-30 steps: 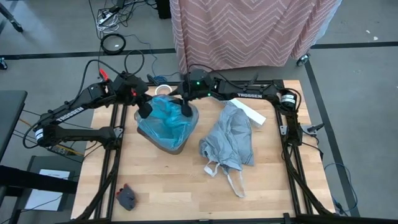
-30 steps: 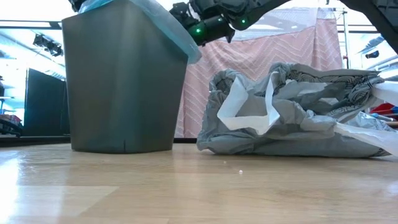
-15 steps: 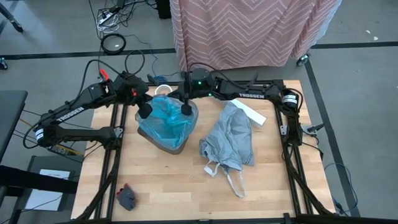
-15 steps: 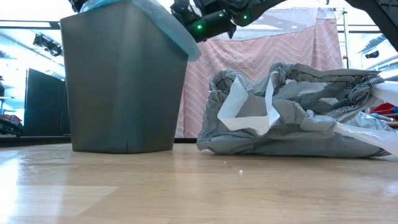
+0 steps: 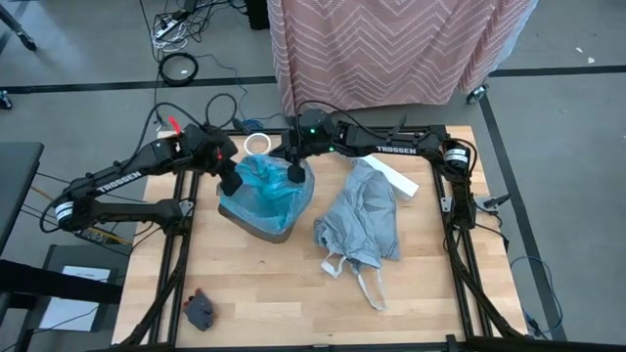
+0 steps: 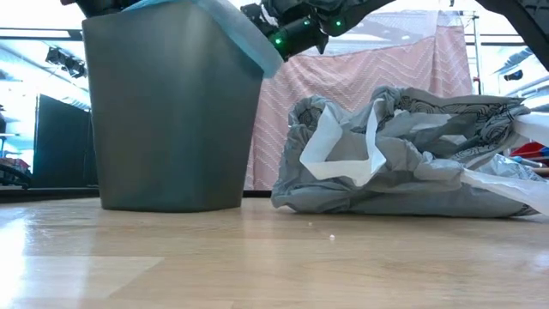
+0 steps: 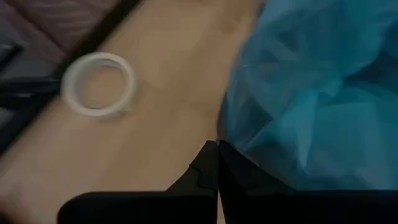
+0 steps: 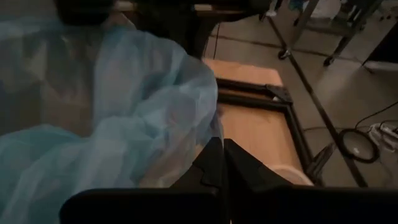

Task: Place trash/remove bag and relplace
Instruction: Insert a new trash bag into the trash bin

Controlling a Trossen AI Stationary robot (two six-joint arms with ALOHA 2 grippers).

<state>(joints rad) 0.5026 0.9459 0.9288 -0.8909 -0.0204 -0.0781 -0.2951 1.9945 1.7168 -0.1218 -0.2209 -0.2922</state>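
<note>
- Left gripper (image 5: pixel 230 182) is pinching the turquoise bag (image 5: pixel 264 186) at the bin (image 6: pixel 167 112) rim, fingers closed.
- Right gripper (image 5: pixel 292 173) is likewise clamping that bag's opposite edge.
- Grey bag (image 5: pixel 364 220) is lying alongside.

Reaching in from the left side, elbow bent, wrist angling toward the table's far middle; left gripper (image 5: pixel 231 183) closing its fingers fully together, tips touching. Stretching across from the right along the far edge, forearm nearly level, wrist dipping down; right gripper (image 5: pixel 293 173) pinching its fingers tight, no gap showing between them in the wrist view.
</note>
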